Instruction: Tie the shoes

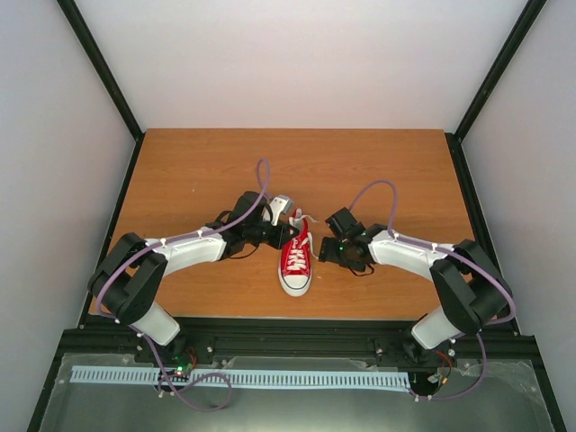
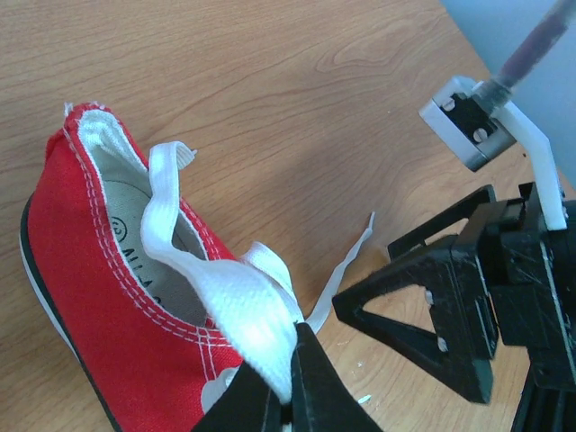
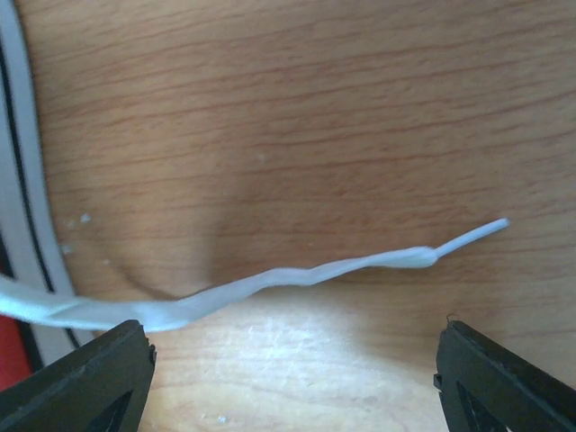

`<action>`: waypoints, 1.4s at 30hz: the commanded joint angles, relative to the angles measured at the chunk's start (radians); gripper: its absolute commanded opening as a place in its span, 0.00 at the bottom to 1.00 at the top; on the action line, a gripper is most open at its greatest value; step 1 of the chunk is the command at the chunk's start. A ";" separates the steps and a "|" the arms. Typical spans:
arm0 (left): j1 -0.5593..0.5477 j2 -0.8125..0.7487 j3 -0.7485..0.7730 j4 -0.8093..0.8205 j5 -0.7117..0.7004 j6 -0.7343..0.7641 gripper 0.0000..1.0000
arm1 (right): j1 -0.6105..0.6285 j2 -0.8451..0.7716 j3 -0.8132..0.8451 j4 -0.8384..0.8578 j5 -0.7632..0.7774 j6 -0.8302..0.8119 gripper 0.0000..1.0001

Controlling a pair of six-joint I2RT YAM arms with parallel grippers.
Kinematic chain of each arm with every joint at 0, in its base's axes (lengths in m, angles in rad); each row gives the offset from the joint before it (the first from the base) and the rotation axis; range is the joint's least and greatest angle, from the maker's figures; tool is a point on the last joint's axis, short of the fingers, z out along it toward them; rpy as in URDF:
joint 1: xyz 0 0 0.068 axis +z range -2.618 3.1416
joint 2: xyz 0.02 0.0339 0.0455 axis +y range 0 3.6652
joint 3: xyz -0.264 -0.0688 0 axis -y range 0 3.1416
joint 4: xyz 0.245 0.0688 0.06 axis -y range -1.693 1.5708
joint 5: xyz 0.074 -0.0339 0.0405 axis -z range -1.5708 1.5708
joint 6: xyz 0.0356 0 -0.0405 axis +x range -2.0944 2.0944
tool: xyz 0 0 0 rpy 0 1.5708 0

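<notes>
The shoe (image 1: 296, 259) lies near the middle of the table (image 1: 198, 171) between my two arms, toe toward my bases and heel away. My left gripper (image 2: 286, 396) is pinched tight on a fold of the lace (image 2: 238, 301) just above the shoe's opening, and the flat white band rises from my fingers, loops and twists back over the collar. My right gripper (image 3: 292, 351) is spread wide with nothing in it, hovering over the free end (image 3: 297, 274), which runs across the wood from the sole out to its aglet (image 3: 472, 234).

I judge the shoe to be light, so a hard pull on the lace would drag or tip it rather than tighten anything. The canvas is soft and the lace is limp, flat cotton (it will fold and twist instead of holding a shape), though it should not slip much between pads. The best hold for my right side looks like the flat stretch a little inboard of the aglet, taken across its width. The thin stiff tip itself could slide out. The lace lies flat against the wood, so I must come down close to catch it.
</notes>
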 commanded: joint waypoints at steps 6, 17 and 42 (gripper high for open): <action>0.007 -0.025 -0.008 0.039 0.035 0.069 0.01 | 0.034 0.123 0.087 -0.016 0.220 0.011 0.85; 0.007 -0.026 -0.013 0.041 0.048 0.100 0.02 | 0.047 0.209 0.105 0.023 0.264 -0.005 0.38; 0.007 0.073 0.150 -0.053 0.203 0.228 0.27 | -0.060 -0.189 0.271 0.195 0.036 -0.350 0.03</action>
